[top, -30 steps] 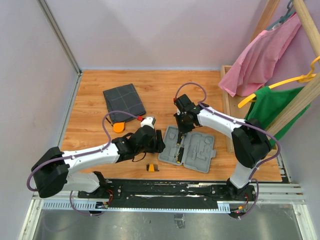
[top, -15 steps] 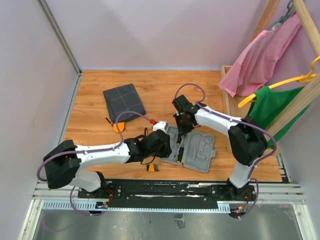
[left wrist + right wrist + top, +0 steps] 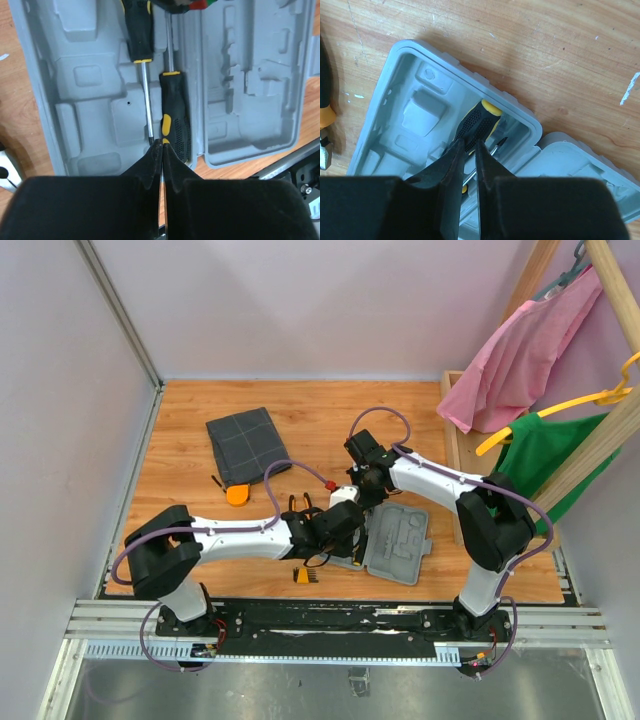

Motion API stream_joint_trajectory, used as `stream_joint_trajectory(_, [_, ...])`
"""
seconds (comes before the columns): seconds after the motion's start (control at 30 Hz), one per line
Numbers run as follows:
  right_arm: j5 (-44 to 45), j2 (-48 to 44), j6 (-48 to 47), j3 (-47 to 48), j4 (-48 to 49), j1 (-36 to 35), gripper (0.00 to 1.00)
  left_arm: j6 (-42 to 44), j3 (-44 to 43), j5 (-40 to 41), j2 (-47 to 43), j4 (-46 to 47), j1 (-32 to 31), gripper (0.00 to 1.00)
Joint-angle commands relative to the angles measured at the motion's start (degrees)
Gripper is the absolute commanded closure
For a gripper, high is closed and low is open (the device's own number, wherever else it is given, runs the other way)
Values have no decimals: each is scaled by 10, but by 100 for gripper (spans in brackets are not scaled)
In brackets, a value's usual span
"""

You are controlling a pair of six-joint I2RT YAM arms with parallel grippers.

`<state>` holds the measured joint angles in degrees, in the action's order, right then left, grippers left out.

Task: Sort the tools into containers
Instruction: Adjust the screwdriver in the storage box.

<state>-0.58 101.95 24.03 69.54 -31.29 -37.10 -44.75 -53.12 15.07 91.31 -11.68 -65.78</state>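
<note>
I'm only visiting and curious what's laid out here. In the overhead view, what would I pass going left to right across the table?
round orange piece → small orange bit holder → light-grey case → green garment hanging at the right edge.

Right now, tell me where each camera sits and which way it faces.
Top external: above and behind the bases, looking down on the table; both arms show, meeting over the grey case.
Left wrist: on the left arm, looking straight down into the case; the shut left gripper shows.
Right wrist: on the right arm, looking down at a case corner; the right gripper pinches a screwdriver.
Shared: both wrist views show the case's moulded inside.
</note>
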Motion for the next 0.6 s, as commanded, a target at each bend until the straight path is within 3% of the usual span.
stream_joint_trajectory(0.0, [33,26,0,-19,-25,-9,85,-9,-15,14,11,-32,-5,96])
stream_joint_trajectory(0.57, [31,26,-4,-22,-25,-9,86,17,-28,15,40,-16,-1,90])
